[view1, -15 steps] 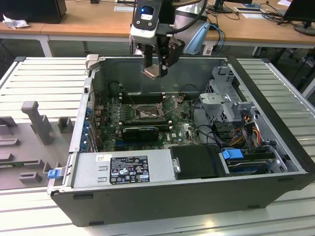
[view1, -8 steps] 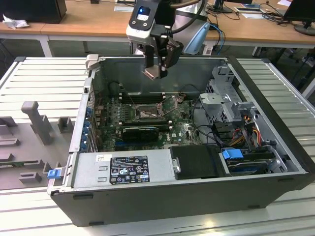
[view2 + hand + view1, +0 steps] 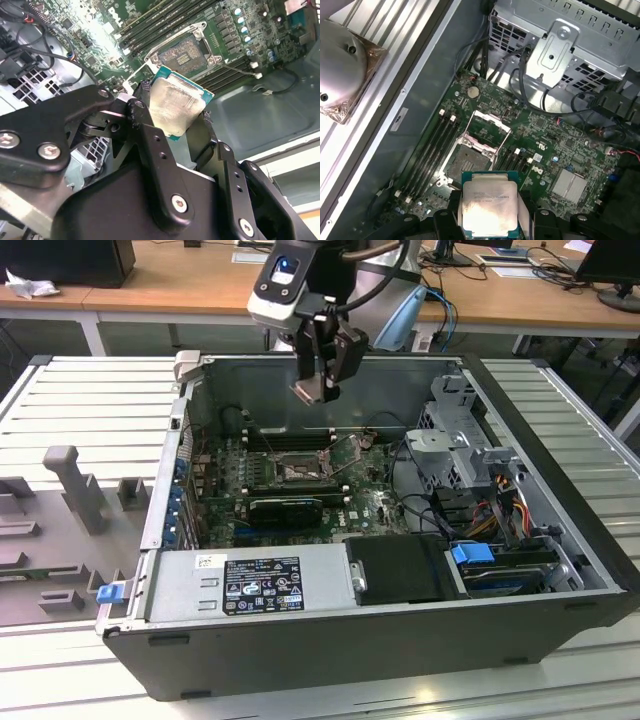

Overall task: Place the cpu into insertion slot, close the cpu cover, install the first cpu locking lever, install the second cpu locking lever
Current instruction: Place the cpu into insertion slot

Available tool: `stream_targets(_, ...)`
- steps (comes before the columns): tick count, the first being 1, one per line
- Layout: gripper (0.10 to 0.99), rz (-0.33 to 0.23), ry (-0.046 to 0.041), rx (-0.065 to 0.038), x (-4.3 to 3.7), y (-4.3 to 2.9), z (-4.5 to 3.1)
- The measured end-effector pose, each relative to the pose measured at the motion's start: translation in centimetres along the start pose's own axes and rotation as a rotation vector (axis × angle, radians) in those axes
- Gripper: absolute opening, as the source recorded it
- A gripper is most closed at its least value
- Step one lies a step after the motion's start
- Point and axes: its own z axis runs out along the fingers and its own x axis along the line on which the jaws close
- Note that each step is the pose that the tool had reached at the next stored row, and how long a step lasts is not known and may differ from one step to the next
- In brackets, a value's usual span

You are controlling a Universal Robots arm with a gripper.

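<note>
Pinched by two opposite edges in the gripper (image 3: 175,122), the cpu (image 3: 175,105) is held well above the insertion slot (image 3: 296,471). Being square, it has no long axis; its silvery top is turned toward both wrist cameras and its underside is pointed down at that slot. The cpu cover (image 3: 490,122) is seen raised open at one edge of the slot.

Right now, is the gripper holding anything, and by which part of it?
The gripper holds the cpu, pinched between its fingers by two opposite side edges; the pale metal top is left bare.
</note>
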Motion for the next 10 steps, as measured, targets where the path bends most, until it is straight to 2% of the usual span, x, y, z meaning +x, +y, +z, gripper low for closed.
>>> stream_targets(10,0.529,0.015,-0.0014,0.000,-0.01,-0.05,0.59)
